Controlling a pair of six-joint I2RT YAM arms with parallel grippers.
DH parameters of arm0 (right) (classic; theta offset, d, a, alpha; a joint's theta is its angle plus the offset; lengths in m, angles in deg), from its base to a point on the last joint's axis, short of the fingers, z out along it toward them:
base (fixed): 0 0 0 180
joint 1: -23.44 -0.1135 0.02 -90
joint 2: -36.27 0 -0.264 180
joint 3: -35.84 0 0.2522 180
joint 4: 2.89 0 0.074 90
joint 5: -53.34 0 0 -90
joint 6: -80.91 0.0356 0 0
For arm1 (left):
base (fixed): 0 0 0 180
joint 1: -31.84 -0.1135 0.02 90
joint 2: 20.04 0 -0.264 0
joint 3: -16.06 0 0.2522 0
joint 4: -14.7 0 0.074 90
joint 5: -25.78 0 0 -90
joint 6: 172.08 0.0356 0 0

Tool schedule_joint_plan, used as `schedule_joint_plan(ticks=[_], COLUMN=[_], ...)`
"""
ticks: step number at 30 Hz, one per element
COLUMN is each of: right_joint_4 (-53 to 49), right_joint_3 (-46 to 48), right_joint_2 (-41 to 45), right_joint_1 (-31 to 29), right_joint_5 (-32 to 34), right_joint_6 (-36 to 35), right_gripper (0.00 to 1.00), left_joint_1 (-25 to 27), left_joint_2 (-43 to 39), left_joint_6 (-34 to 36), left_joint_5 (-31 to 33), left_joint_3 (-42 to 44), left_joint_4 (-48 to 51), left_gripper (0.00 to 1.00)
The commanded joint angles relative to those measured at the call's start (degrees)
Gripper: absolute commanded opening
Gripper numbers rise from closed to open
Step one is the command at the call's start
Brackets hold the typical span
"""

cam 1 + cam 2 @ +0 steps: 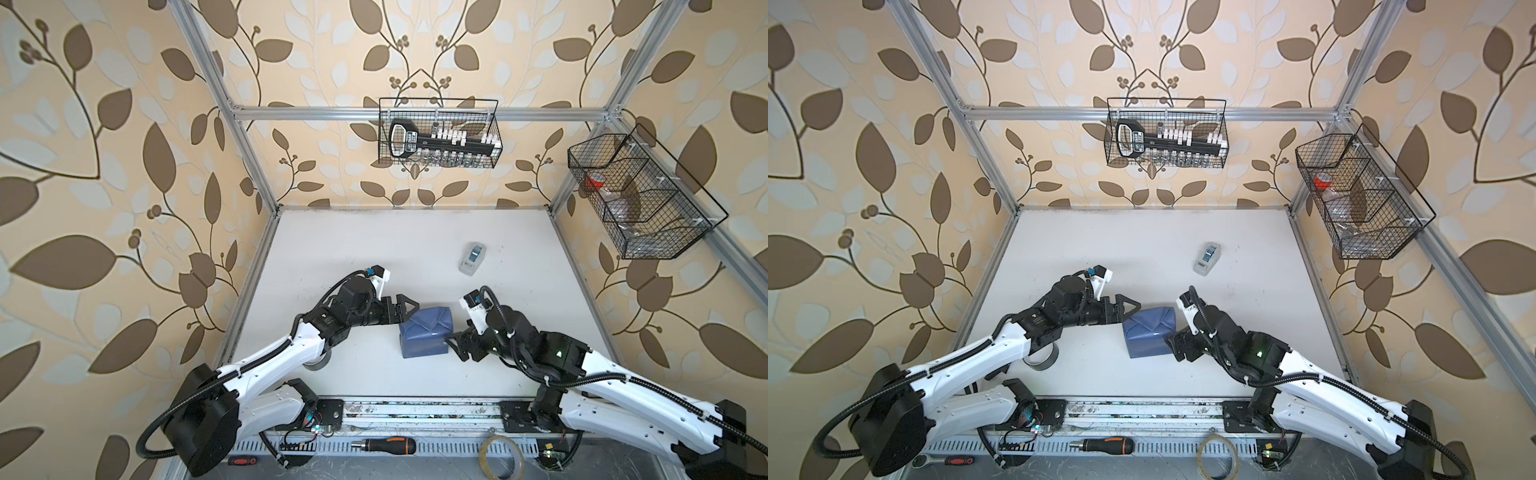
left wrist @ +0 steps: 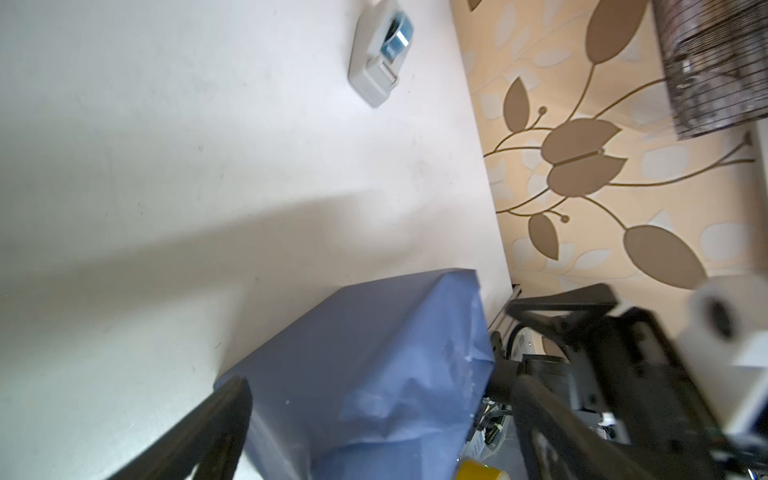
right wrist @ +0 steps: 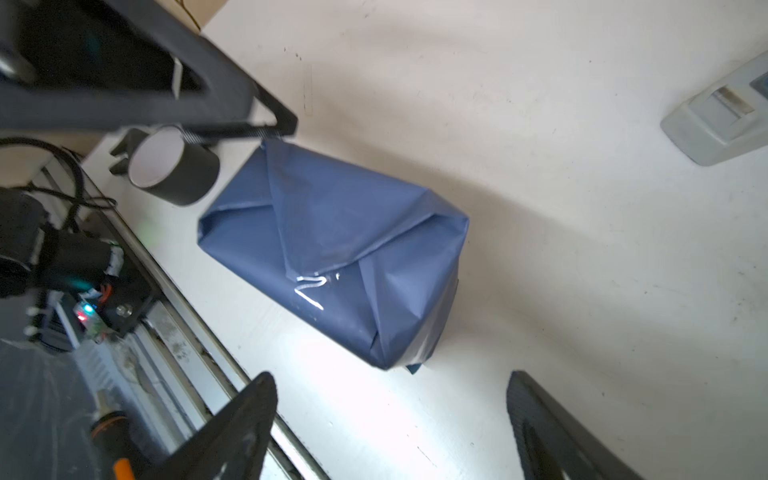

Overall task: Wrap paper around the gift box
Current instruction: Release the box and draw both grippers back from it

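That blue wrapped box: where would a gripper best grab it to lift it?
Probably across two opposite flat side walls, coming down from above. The box sits flat on the table, and its sides look smooth and firm. The top carries the folded, taped paper flaps, which a pinch there could pull loose.

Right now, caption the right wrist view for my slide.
Blue paper folded shut around the gift box, open right pincer just clear of it, tape dispenser nearby.
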Motion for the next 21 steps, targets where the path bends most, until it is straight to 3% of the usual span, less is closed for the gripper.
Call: schedule_joint_plan(ticks=[1,8,15,21], right_joint_4=[5.69,16.01,22.71,25.54], right_joint_3=[3.83,3.17,0.65,-5.14], right_joint_2=[-1.17,-10.61,-16.92,-23.78], right_joint_1=[-2.73,-1.93,9.5,17.17], right_joint_5=[5.38,4.77,-7.81,-15.26], right_joint_6=[4.2,1.86,1.85,1.92], right_gripper=[0.9,0.91,0.88,0.87], left_joint_1=[0.59,0.68,0.74,0.68], left_joint_2=[-5.23,-15.77,-22.71,-19.33], left_joint_6=[5.13,7.99,6.92,6.3], left_joint_5=[2.1,0.44,1.88,5.0], left_joint_3=[-1.53,6.92,11.04,9.11], left_joint_4=[5.12,9.95,11.36,10.03], left_gripper=[0.99,0.96,0.95,0.95])
